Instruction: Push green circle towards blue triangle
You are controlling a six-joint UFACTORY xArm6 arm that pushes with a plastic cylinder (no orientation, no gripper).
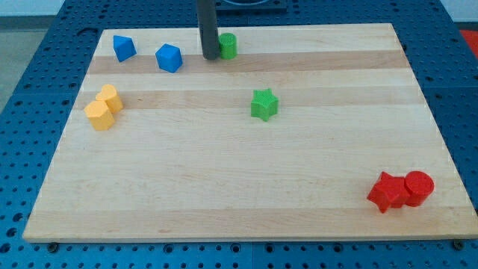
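The green circle [228, 45] stands near the board's top edge, a little left of the middle. My tip [210, 57] rests on the board right against the circle's left side. The blue triangle [123, 48] sits at the top left of the board. A blue cube [169, 57] lies between the triangle and my tip, a short way left of the tip.
A green star [264, 104] lies near the board's middle. Two yellow blocks [104, 108] touch each other at the left edge. A red star [388, 192] and a red cylinder [419, 187] touch at the bottom right. The wooden board [239, 194] lies on a blue perforated table.
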